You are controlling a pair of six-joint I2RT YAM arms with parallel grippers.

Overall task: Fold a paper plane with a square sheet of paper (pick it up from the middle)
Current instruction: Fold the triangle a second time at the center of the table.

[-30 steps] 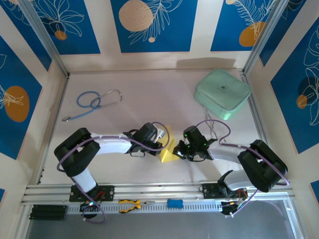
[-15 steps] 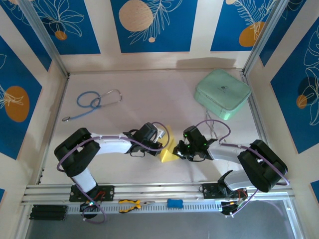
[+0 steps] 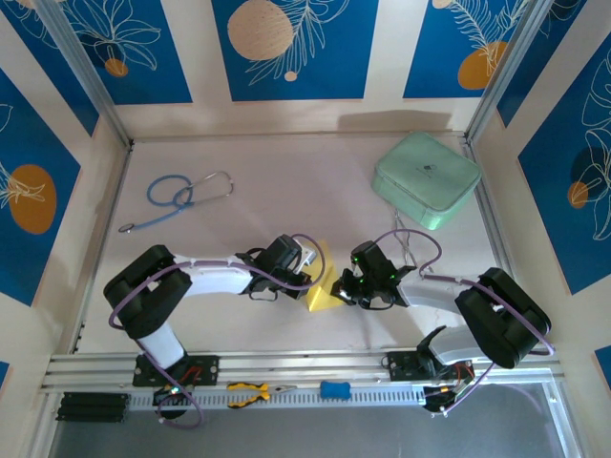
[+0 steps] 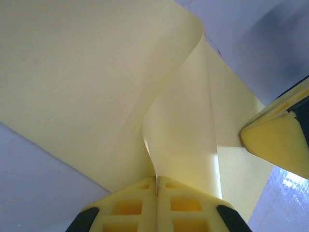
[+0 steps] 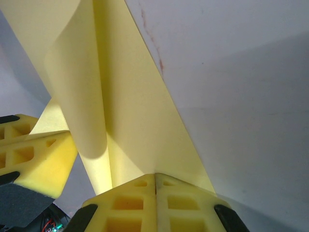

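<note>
Gripping the square sheet of paper (image 4: 96, 87) from both sides, your left gripper (image 4: 156, 180) and right gripper (image 5: 155, 176) each have their jaws pinched tight on its edge. You will find the sheet curled between them, slightly toward 6 o'clock from the middle of the table (image 3: 286, 181). The mint-green case (image 3: 426, 179) sits at 1 o'clock and the stethoscope (image 3: 181, 196) at 10 o'clock, both well apart from it.

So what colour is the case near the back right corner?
The case is mint green, clearest in the top view.
</note>
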